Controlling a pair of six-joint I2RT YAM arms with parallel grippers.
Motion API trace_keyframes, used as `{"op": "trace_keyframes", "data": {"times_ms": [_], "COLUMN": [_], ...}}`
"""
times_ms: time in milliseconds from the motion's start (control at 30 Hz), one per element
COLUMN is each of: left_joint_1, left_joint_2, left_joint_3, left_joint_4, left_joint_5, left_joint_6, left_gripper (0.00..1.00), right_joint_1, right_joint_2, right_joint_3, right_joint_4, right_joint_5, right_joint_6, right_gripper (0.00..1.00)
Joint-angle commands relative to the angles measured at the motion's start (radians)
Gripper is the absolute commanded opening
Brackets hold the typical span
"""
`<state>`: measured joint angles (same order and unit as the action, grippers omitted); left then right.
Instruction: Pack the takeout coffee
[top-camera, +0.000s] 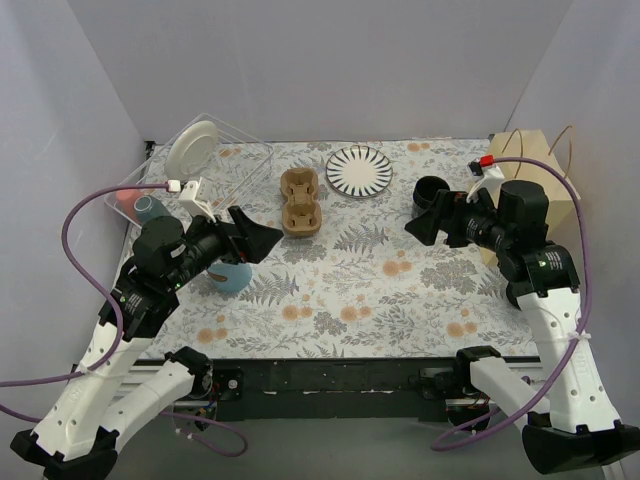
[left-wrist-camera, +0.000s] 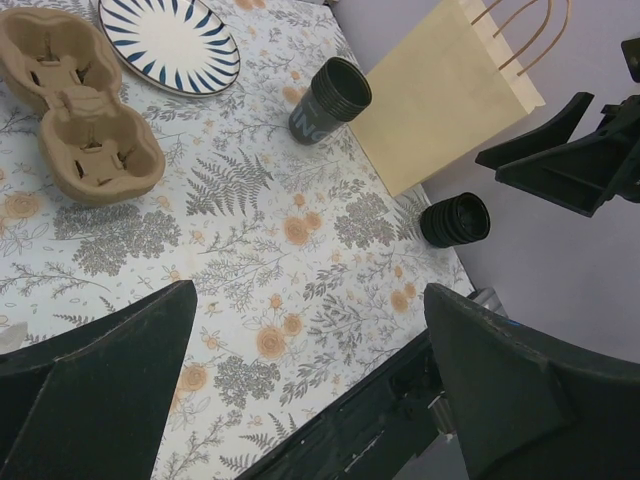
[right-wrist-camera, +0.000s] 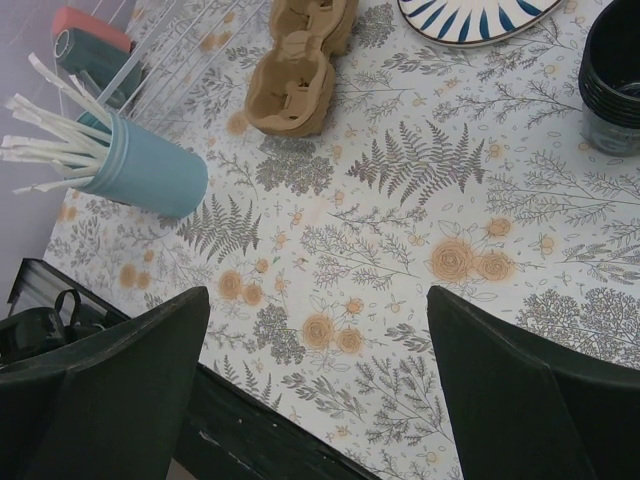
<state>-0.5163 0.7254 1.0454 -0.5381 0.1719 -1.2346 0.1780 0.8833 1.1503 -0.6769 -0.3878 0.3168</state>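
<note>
One dark cup (top-camera: 430, 190) stands on the floral tablecloth at the right back, beside the paper bag; it also shows in the left wrist view (left-wrist-camera: 328, 100) and at the right wrist view's edge (right-wrist-camera: 610, 75), where its rim looks stacked. A short stack of dark round cup lids (left-wrist-camera: 455, 220) sits near the bag's front corner; the right arm hides it in the top view. My left gripper (top-camera: 262, 235) (left-wrist-camera: 310, 292) is open and empty, held above the table's left side. My right gripper (top-camera: 420, 217) (right-wrist-camera: 318, 295) is open and empty, just in front of the dark cup.
A brown cardboard cup carrier (top-camera: 300, 202) lies at the back centre, with a striped plate (top-camera: 358, 170) to its right. A paper bag (top-camera: 530, 175) stands at the far right. A light-blue cup with white straws (right-wrist-camera: 140, 170) stands under my left arm. A wire rack (top-camera: 215, 150) with a white plate is at the back left.
</note>
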Motion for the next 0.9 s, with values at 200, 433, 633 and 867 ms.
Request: {"op": "trace_keyframes", "data": {"times_ms": [200,433,633,867], "left_joint_1": [-0.001,-0.001,-0.001,-0.001], "left_joint_2": [-0.026,-0.023,-0.052,-0.073], "left_joint_3": [0.013,0.008,0.004,-0.025], "left_joint_4": [-0.006,-0.019,-0.039,-0.059], "left_joint_5": [0.012,0.021,0.008,0.006], "left_joint_6": [0.04,0.057,0.054,0.029], "left_gripper": [0.98,0.98,0.98,0.98], "right_joint_1": [0.002,0.0,0.0,-0.002], "right_joint_2": [-0.001,0.112,0.419,0.77], "right_joint_3": [0.055,0.06,0.236,0.503], "right_joint_4": [0.071,0.217,0.211,0.096], "right_joint_5": [0.128,0.349,0.382,0.474], "right_joint_6": [0.007,-0.114,-0.269,-0.314], "right_gripper": [0.95,0.81,0.53,0.49]}}
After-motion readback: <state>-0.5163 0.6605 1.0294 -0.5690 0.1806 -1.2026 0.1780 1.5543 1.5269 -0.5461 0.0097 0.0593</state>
